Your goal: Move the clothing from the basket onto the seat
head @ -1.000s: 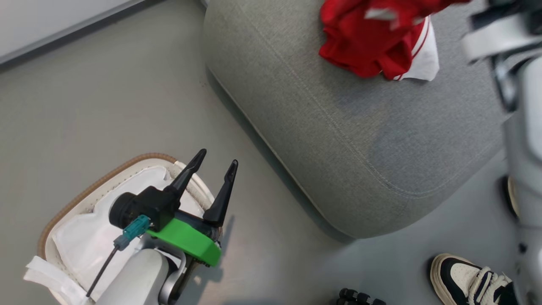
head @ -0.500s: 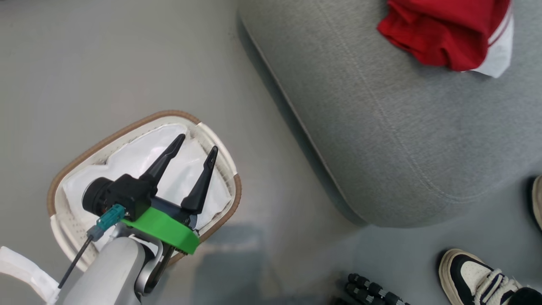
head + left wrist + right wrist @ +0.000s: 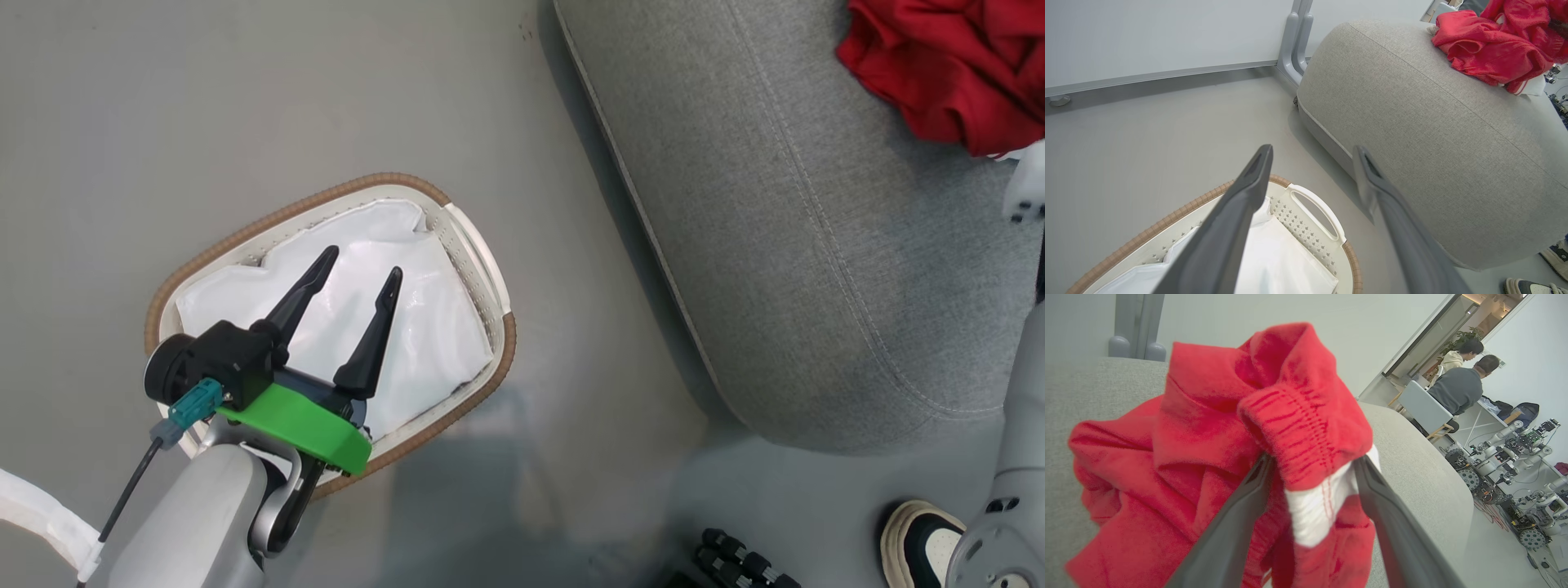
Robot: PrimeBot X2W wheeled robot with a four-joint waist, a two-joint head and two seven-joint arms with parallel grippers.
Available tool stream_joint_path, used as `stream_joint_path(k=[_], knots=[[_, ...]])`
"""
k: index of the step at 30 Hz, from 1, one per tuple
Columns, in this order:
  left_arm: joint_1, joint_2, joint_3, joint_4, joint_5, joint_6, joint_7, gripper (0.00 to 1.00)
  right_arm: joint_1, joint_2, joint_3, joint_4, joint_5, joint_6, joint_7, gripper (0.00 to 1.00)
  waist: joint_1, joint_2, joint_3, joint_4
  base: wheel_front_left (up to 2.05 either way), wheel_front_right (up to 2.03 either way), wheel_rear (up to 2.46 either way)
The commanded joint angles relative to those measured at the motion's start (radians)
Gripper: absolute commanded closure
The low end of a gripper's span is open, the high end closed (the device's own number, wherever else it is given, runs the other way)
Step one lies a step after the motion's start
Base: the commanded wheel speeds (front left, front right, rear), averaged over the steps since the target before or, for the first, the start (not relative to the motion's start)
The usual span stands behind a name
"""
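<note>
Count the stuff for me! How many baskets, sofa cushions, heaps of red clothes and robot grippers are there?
basket: 1
sofa cushion: 1
heap of red clothes: 1, lying on the cushion
grippers: 2, the left gripper above the basket and the right gripper at the clothes
Total: 5

clothing (image 3: 1208, 428) soft fuzzy red cloth, seat (image 3: 816, 245) matt grey woven upholstery with stitched seam, basket (image 3: 473, 261) perforated cream plastic, rim (image 3: 511, 347) brown woven-look, liner (image 3: 424, 327) glossy white sheet, floor (image 3: 245, 98) smooth matt grey
</note>
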Motion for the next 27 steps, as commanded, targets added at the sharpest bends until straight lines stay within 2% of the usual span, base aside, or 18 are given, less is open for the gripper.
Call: stream_joint_path(k=[1,5,14,21,27], knots=[[0.007,-0.004,0.009,0.007,0.006,-0.003,-0.001,0.0,0.031,0.004,-0.004,0.007,0.01,-0.001,-0.014,0.0,-0.0001,0.0,-0.03,-0.001,0.0,0.0,0.0],[0.03,-0.025,0.042,0.032,0.013,-0.003,-0.001,0.0,0.1,0.015,0.024,0.0,0.046,-0.001,-0.03,0.0,-0.0001,0.0,-0.077,0.0,0.0,0.0,0.0],[0.083,-0.083,0.149,0.092,0.038,-0.003,-0.001,0.0,0.315,0.023,0.241,-0.127,0.213,-0.001,-0.031,0.0,-0.0001,0.0,-0.182,0.03,0.0,0.0,0.0],[0.127,-0.136,0.27,0.134,0.098,-0.003,-0.001,0.0,0.4,0.022,0.419,-0.172,0.379,-0.001,-0.031,0.0,-0.0001,0.0,-0.243,0.101,0.0,0.0,0.0],[0.157,-0.174,0.377,0.167,0.157,-0.003,-0.001,0.0,0.416,0.022,0.543,-0.163,0.475,-0.001,-0.031,0.0,-0.0001,0.0,-0.276,0.169,0.0,0.0,0.0]])
